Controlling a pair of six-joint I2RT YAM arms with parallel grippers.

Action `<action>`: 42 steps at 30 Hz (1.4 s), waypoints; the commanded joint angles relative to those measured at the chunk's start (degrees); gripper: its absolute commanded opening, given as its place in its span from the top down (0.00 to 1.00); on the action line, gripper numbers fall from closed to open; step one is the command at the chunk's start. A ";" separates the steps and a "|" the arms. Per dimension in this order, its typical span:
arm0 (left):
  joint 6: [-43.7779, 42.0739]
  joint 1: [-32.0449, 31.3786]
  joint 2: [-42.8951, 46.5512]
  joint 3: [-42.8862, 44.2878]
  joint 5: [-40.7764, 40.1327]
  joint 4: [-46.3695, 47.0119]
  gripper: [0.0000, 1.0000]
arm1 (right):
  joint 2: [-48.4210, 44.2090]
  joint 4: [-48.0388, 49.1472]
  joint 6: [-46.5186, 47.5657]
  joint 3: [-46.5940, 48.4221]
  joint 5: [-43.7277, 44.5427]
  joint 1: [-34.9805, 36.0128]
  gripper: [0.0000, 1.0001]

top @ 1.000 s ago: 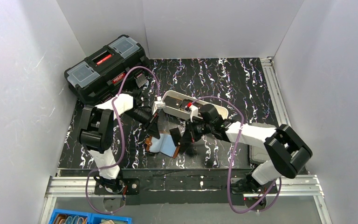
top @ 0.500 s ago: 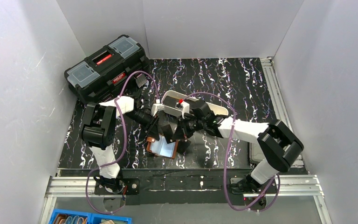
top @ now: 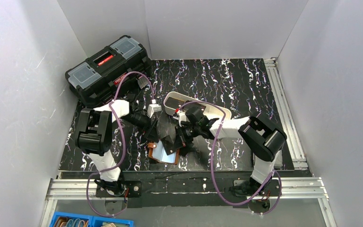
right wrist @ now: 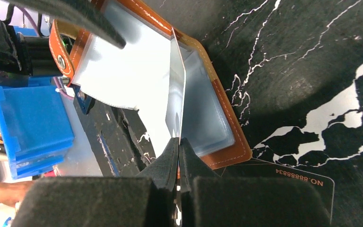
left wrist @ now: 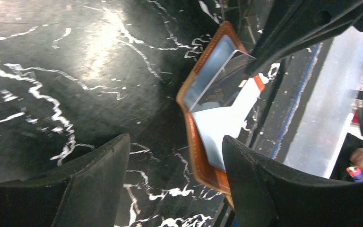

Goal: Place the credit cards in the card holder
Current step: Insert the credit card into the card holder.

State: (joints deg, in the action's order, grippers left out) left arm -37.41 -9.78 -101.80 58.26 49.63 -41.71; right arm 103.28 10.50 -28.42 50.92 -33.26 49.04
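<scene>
left hand (left wrist: pixel 175 142) has opened; right hand (right wrist: pixel 178 147) pinches a card (right wrist: pixel 179 90).

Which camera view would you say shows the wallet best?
The right wrist view: the wallet lies open, lining and rim clear. The left wrist view shows it partly hidden; the top view shows it small.

A black toolbox (top: pixel 108 68) sits back-left, a white tray (top: pixel 172 100) near centre.

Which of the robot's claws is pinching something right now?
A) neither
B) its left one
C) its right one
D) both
C: the right gripper is shut on a thin card standing on edge over the open card holder, while the left gripper is open and empty.
</scene>
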 commanded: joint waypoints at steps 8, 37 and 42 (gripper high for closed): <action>-7.95 1.08 5.97 3.75 -3.94 -2.03 0.02 | -0.04 -5.36 1.44 3.11 3.24 0.71 0.99; -40.21 -20.45 21.36 -1.08 -6.76 -20.02 0.40 | 0.87 -9.68 2.04 5.42 7.21 0.97 0.99; -40.56 -20.54 17.68 -1.69 -9.06 -17.35 0.51 | 0.86 -10.12 2.22 5.89 7.33 0.91 0.99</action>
State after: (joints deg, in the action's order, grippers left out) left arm -75.29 -30.13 -82.04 57.45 41.93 -59.75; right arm 103.35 2.52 -28.16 55.13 -28.64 49.95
